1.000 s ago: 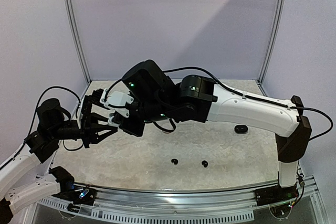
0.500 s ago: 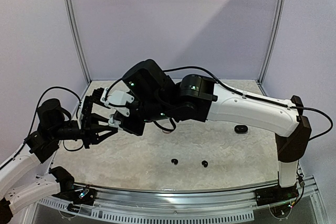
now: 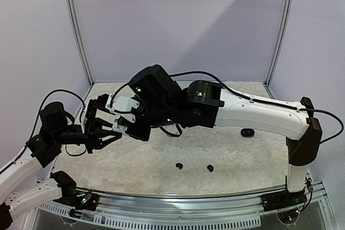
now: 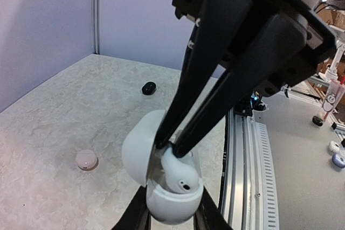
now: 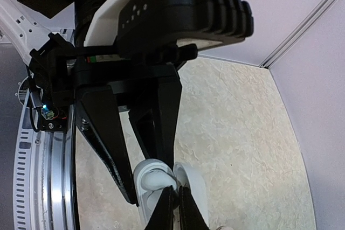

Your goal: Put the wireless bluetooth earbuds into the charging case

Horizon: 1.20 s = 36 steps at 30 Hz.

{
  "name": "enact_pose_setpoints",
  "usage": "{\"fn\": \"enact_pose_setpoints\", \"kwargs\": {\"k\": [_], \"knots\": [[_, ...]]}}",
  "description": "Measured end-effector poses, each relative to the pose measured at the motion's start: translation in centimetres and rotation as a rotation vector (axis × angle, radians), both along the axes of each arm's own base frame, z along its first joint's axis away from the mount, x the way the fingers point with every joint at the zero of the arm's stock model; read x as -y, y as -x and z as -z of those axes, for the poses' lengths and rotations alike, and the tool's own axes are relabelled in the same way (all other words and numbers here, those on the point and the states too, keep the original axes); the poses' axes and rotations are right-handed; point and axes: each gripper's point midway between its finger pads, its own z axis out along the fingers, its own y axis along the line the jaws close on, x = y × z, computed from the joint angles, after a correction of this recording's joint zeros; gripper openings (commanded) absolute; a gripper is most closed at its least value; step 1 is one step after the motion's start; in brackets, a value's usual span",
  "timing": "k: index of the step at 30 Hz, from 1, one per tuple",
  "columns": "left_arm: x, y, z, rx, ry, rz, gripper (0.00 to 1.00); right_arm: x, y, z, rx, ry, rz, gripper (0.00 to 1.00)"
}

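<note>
White earbud (image 4: 179, 174) half hidden in open case (image 4: 168, 208); case bottom cut off.

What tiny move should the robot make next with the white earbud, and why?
Probably push the white earbud gently down a little deeper. The right gripper pinches its top, and it sits in the open white case that the left gripper holds. I cannot tell whether it is fully seated, so letting go now might drop it.

From overhead, your two wrists hide the charging case (image 4: 171, 200) partly. The left fingers (image 4: 132, 219) run off the left wrist view's bottom edge (the right fingers (image 5: 161, 214) do likewise in theirs). The black earbuds (image 3: 179, 166) (image 3: 210, 168) are mere specks on the worktop (image 3: 248, 160).
</note>
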Motion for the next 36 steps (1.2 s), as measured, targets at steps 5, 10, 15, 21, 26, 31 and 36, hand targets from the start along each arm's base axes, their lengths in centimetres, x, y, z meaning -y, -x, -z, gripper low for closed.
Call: {"fn": "enact_pose_setpoints", "kwargs": {"k": [5,10,15,21,26,31,36], "knots": [[0.09,0.25,0.07,0.024,-0.008,0.017,0.0,0.27,0.35,0.02,-0.008,-0.009,-0.013,0.13],[0.13,0.42,0.08,0.048,-0.014,0.03,0.0,0.18,0.51,0.03,-0.017,-0.015,-0.016,0.15],[0.13,0.44,0.07,0.058,-0.017,0.032,0.0,0.19,0.58,0.06,-0.022,-0.016,-0.014,0.18],[0.12,0.48,0.28,0.054,-0.023,0.033,0.0,0.21,0.61,0.35,-0.028,-0.007,-0.01,0.08],[0.12,0.59,0.37,0.049,-0.025,0.038,0.0,0.24,0.63,0.36,-0.033,-0.006,-0.011,0.03],[0.08,0.49,0.5,0.041,-0.029,0.03,0.0,0.29,0.7,0.47,-0.036,-0.001,-0.014,0.01],[0.05,0.27,0.47,0.003,-0.018,0.011,0.0,0.33,0.52,0.46,-0.034,-0.001,-0.01,0.0]]}}
